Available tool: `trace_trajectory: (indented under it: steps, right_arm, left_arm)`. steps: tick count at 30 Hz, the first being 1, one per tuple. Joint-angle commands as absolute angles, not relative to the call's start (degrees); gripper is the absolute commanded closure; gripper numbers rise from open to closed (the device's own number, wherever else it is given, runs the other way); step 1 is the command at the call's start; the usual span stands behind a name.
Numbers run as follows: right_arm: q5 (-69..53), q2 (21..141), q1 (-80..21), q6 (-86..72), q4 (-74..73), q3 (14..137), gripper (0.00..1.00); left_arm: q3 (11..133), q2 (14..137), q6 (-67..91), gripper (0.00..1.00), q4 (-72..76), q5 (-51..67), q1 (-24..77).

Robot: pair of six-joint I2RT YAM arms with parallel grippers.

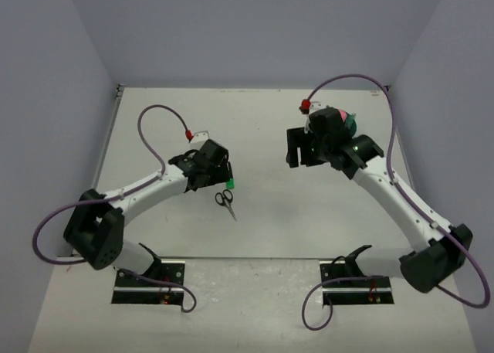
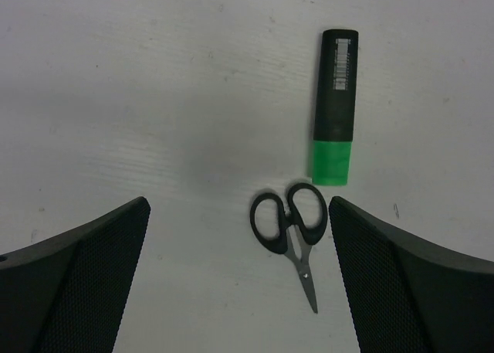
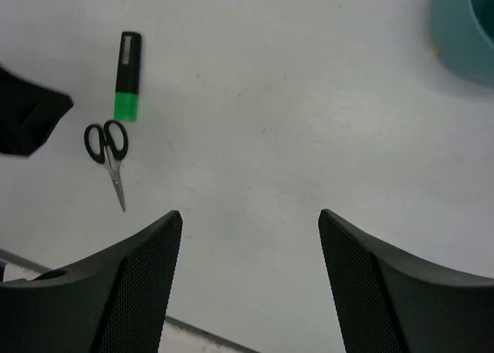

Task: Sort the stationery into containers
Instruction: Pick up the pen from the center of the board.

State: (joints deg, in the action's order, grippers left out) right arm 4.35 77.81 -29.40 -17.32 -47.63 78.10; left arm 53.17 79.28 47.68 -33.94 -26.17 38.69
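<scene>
The left jaws are held wide apart above the counter (image 2: 154, 98), and nothing is clamped between them. In the left wrist view, the scissors (image 2: 289, 229) are seen lying flat in the gap between the jaws, nearer the right finger than the left. Their black handles are turned away from the jaws and their closed blades point back towards the wrist. A green highlighter (image 2: 334, 106) is laid just ahead of the scissors. Its green cap is set close against the right handle loop and its black body runs on away from the jaws. Whether cap and loop touch cannot be told.

The right jaws are also parted, with only bare counter seen between them. The organizer (image 3: 463, 36) is found ahead of these jaws and off to their right. Only part of its teal wall is caught in the corner of the right wrist view, and something orange shows inside its rim. From these jaws the scissors and highlighter are seen well apart from the organizer, ahead and far to the left.
</scene>
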Motion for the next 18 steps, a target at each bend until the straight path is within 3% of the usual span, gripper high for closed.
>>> trace_trajectory:
  steps: [1,7,11,18]
  right_arm:
    - [1.2,65.2,-30.8,-21.9,-37.1,63.8,0.22]
    - [-1.1,56.2,-30.8,-22.7,-31.4,53.7,0.01]
    - [2.5,55.5,-30.8,-23.1,-30.9,52.8,0.01]
    - [8.6,52.6,-30.8,-25.8,-27.7,49.6,0.01]
  left_arm:
    - [62.9,90.3,48.2,0.0,-28.0,-23.7,35.2]
    - [68.1,98.2,48.1,0.03,-26.7,-22.3,35.2]
    - [72.1,104.5,48.1,0.04,-27.8,-21.3,35.3]
    - [75.8,111.3,49.3,0.26,-31.6,-22.3,36.0]
